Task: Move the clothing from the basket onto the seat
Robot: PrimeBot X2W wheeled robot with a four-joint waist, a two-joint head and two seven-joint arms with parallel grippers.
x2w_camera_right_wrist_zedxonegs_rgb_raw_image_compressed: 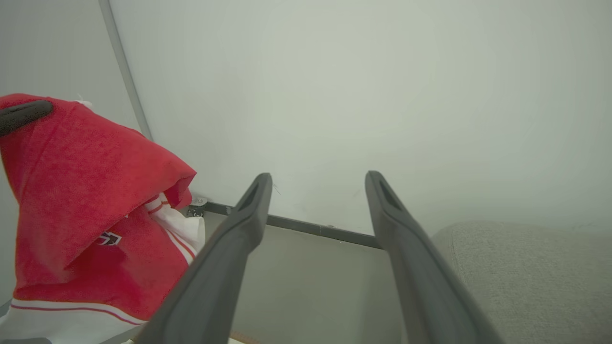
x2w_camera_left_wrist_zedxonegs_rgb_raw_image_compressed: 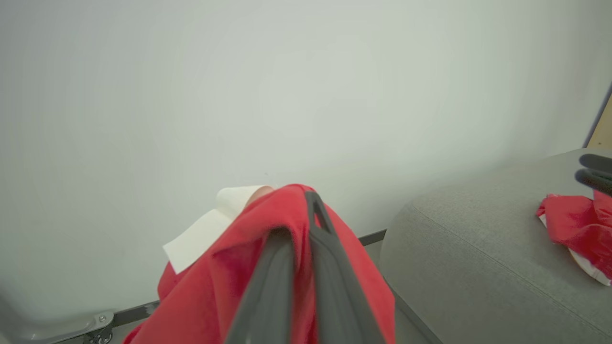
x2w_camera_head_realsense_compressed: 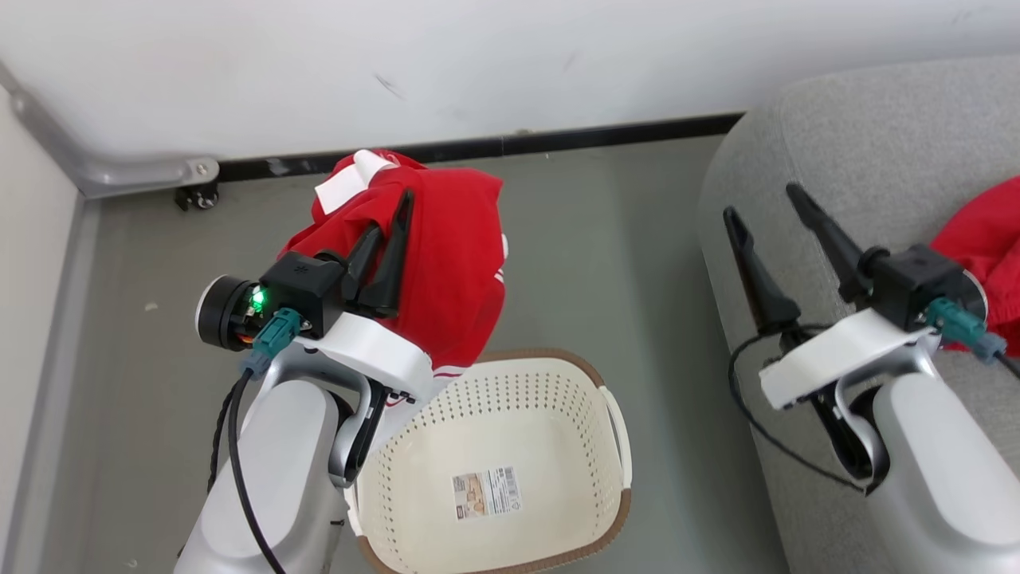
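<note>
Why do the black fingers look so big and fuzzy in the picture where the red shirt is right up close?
Left wrist view: the left tool and the red garment it pinches sit right at the lens, so they blur, while the seat farther off looks sharper. Right wrist view: the right tool goes soft toward the bottom edge. Head view: even light, crisp basket holes.

Bare indoor test space dressed as a home corner: plain white wall, black skirting strip, smooth grey floor, metal frame bar on a castor, grey upholstered seat, plastic laundry basket.
</note>
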